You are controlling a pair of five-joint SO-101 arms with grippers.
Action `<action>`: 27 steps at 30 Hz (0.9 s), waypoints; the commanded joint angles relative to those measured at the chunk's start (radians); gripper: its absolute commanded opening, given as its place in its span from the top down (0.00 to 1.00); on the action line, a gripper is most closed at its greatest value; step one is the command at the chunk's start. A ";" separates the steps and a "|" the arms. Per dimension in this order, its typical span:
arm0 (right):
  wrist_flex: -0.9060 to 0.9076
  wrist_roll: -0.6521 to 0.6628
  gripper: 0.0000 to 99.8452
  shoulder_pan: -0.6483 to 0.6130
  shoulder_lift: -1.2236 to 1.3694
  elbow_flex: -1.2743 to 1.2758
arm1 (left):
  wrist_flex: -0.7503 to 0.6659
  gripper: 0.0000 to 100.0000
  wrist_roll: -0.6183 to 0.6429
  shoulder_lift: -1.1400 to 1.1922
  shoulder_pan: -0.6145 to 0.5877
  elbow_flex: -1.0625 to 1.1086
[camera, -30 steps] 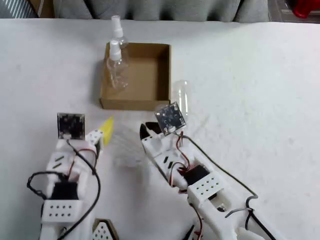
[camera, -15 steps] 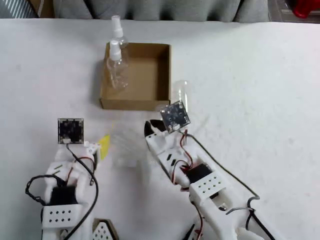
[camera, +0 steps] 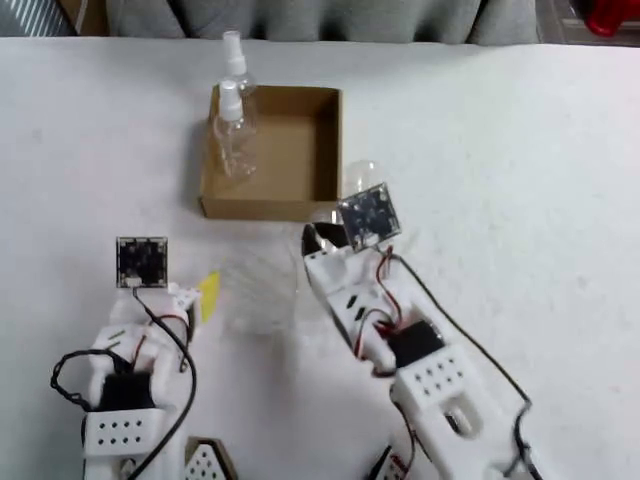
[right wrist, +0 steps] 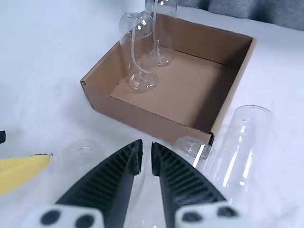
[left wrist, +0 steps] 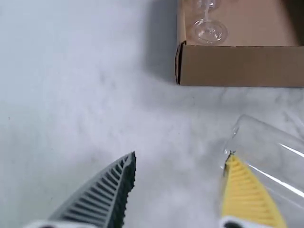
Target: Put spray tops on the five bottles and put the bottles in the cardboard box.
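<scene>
The cardboard box (camera: 290, 150) holds two clear bottles with spray tops (camera: 232, 125) along its left wall; their bases show in the right wrist view (right wrist: 142, 80). A clear bottle without a top (camera: 262, 290) lies on the table between the arms, just beside the yellow finger (left wrist: 244, 187) of my open left gripper (left wrist: 181, 159). My right gripper (right wrist: 146, 145) is slightly open with nothing between its black fingers, hovering just in front of the box's near right corner. Two more topless clear bottles (right wrist: 240, 142) (right wrist: 190, 146) are at that corner.
The box (left wrist: 237, 64) is ahead and to the right of the left gripper with bare table between them. The left arm (camera: 130, 390) sits at the near left. White tabletop stretches to the right of the right arm (camera: 420, 370).
The right arm has moved forward and to the right, toward the box's near right corner. The left arm drew back from the lying bottle a second ago and has since held still.
</scene>
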 commanded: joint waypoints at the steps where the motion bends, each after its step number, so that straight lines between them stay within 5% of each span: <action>1: 0.237 0.009 0.98 0.015 -0.219 -0.057 | 0.003 0.72 -0.009 -0.016 -0.015 -0.003; 8: 0.374 0.020 0.98 0.099 -0.575 0.153 | 0.008 0.72 -0.009 -0.016 -0.015 -0.003; 12: 0.495 0.245 0.98 0.280 -0.734 0.256 | 0.008 0.74 -0.009 -0.016 -0.015 -0.003; 17: 0.590 0.539 0.98 0.644 -0.829 0.342 | 0.000 0.91 -0.009 -0.021 -0.013 -0.003; 20: 0.573 0.540 0.98 0.797 -0.803 0.367 | 0.000 0.98 -0.011 -0.021 -0.008 -0.003; 27: 0.613 0.534 0.98 0.943 -0.822 0.465 | 0.000 0.95 -0.011 -0.022 -0.013 -0.003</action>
